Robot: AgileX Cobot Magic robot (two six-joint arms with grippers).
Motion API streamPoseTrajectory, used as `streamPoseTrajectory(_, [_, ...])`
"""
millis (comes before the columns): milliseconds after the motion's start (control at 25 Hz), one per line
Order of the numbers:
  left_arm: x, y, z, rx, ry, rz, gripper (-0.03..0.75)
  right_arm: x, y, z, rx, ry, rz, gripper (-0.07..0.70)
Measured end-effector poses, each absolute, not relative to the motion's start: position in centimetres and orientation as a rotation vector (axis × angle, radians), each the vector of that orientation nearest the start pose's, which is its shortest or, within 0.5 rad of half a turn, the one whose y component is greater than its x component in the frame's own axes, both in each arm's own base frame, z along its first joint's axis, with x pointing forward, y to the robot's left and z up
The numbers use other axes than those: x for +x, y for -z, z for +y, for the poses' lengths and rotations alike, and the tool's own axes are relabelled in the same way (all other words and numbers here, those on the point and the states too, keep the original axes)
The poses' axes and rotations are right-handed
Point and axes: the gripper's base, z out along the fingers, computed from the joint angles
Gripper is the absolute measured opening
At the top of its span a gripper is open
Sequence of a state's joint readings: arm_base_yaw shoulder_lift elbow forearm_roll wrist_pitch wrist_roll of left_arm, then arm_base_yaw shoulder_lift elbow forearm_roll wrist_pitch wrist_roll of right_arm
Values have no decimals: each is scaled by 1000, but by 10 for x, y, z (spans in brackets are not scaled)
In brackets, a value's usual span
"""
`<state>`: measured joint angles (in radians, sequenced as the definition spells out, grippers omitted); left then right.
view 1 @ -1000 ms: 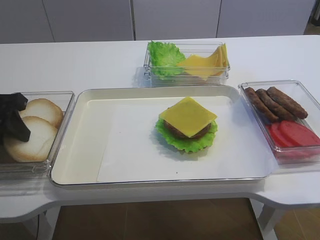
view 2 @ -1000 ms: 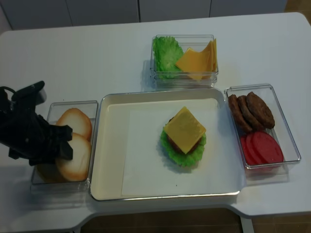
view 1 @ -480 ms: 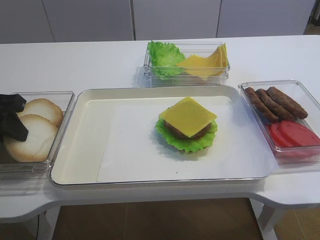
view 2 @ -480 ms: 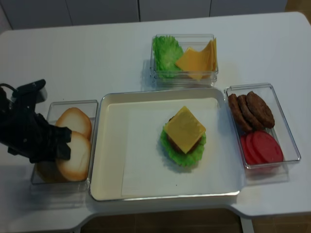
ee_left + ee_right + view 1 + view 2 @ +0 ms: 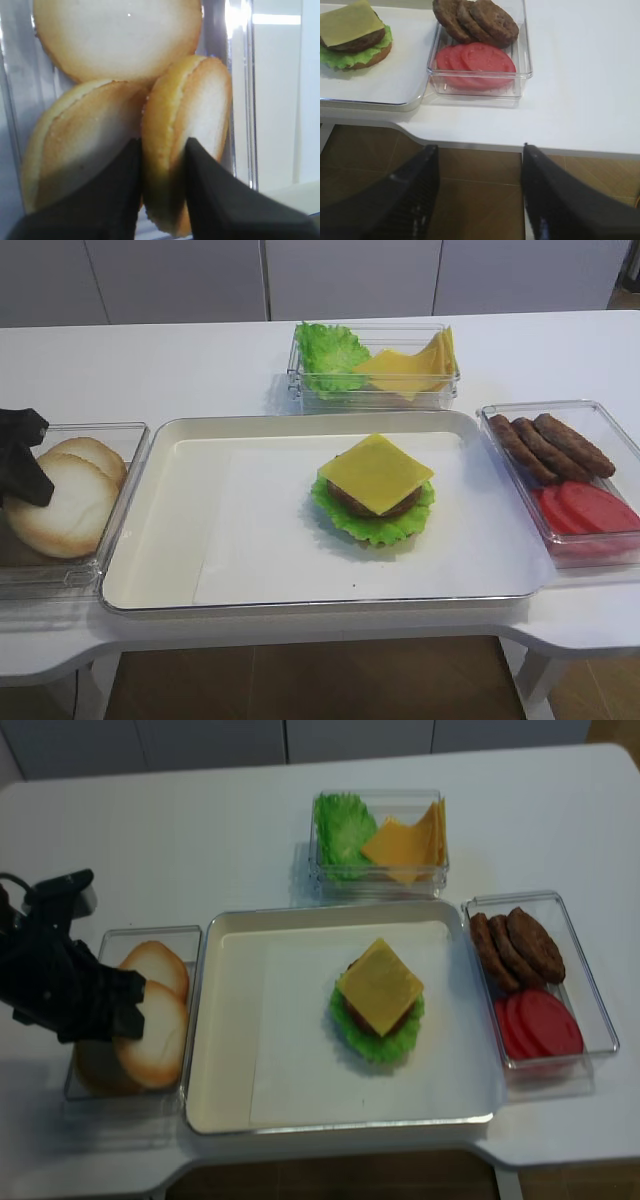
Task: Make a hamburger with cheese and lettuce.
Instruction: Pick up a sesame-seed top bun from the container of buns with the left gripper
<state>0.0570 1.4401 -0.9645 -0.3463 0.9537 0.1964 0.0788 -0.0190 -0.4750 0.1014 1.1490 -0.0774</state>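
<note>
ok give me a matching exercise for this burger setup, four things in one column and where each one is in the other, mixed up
Column A
1. cheese
2. lettuce
3. tomato slices
4. left gripper

Column B
a. in the clear box on the right, in front of the spare patties
b. on top of the brown patty on the tray
c. shut on a bun half in the left box
d. under the brown patty, frilly edge sticking out all round

Pairs: 1-b, 2-d, 3-a, 4-c
</note>
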Motion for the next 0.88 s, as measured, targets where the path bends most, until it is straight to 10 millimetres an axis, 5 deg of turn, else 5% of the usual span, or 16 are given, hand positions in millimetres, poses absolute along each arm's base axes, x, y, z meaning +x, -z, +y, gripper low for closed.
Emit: streamPoseTrajectory(880, [250, -301, -11, 262, 322, 2721, 180, -10, -264, 8, -176, -124, 2129, 399])
